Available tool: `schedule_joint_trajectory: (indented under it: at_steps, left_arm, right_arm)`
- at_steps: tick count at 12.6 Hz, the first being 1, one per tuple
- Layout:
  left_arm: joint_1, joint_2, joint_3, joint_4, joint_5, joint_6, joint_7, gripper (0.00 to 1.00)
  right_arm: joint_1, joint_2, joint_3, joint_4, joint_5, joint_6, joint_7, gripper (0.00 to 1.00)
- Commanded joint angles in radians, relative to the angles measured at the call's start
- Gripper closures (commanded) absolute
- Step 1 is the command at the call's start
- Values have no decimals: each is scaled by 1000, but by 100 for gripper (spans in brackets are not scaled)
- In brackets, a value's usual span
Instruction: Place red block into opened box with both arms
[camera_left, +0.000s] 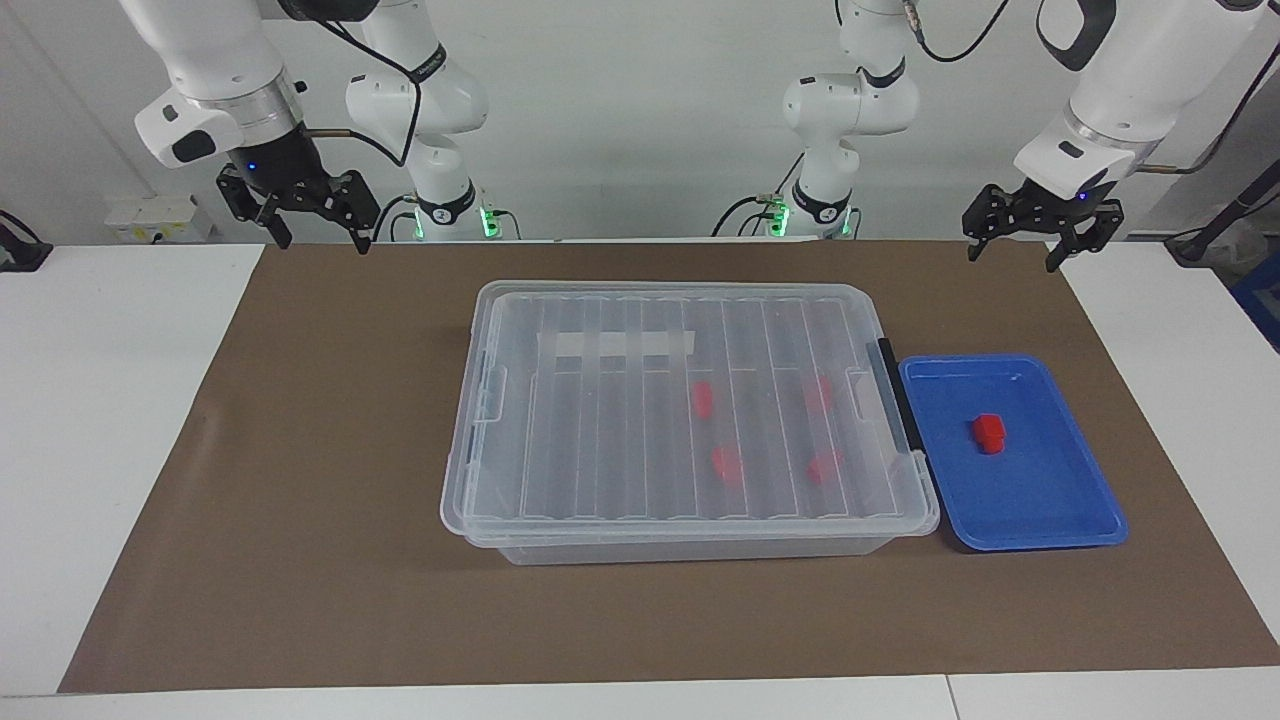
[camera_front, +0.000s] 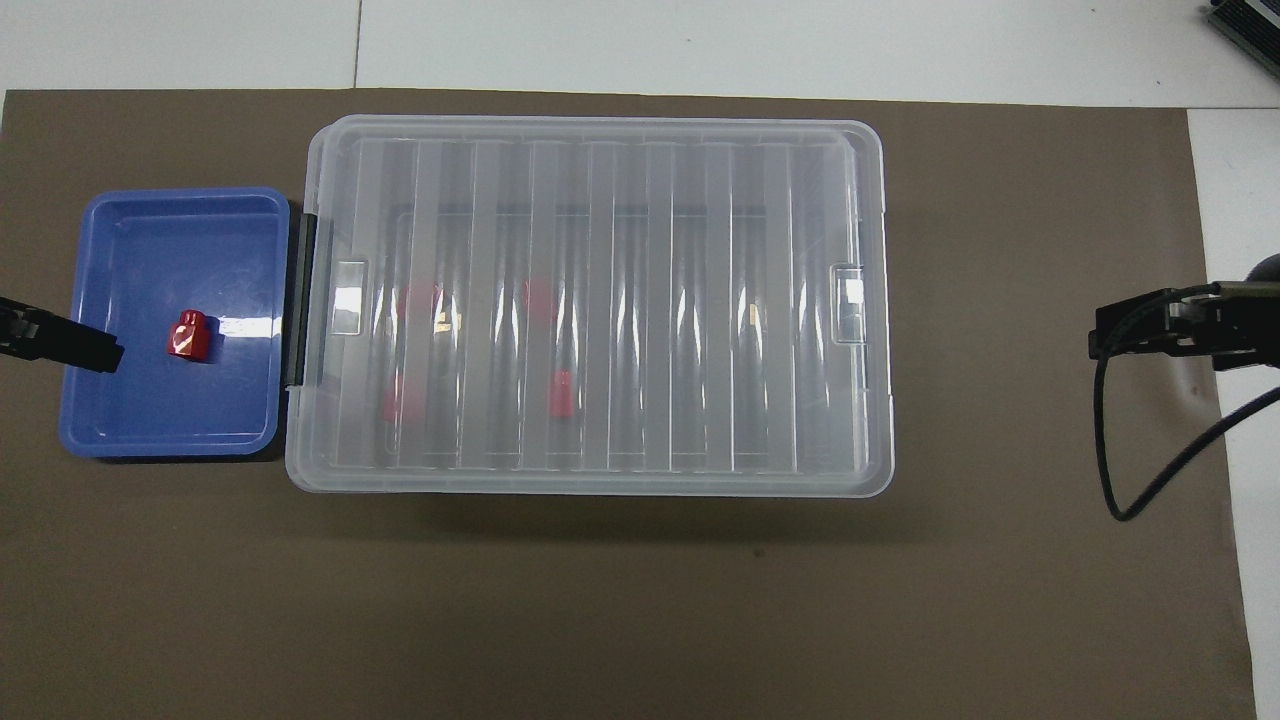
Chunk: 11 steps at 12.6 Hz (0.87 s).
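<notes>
Facing view alone shows box (camera_left: 690, 420) tape strip (camera_left: 615, 346) & both arms' spread jaws.

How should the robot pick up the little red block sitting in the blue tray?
Probably straight down from above. The red block lies alone in the blue tray, whose walls block a sideways approach. Pinch its wider body across the two flat sides, not the narrow stepped end. The open left tool is nearest.

Both arms (camera_left: 440, 90) are glossy white, built of rounded segments with grey caps and black bands at the joints. Green lights glow at each base. Black cables loop along them. Each ends in a black skeletal tool, left tool (camera_left: 1040, 235) and right tool (camera_left: 300, 205).
</notes>
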Motion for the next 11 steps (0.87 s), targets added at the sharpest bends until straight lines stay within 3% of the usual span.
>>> schedule_joint_trajectory:
  at_steps: [1, 6, 11]
  left_arm:
    - [6, -20, -1, -19, -8, -5, 1, 0]
    - [5, -20, -1, -19, -8, -5, 1, 0]
    - [4, -20, -1, -19, -8, -5, 1, 0]
  right_arm:
    - [-18, -35, 3, -41, 28, 7, -25, 0]
    - [-21, -47, -9, -43, 28, 12, -22, 0]
    - [42, -43, 3, -147, 27, 174, 27, 0]
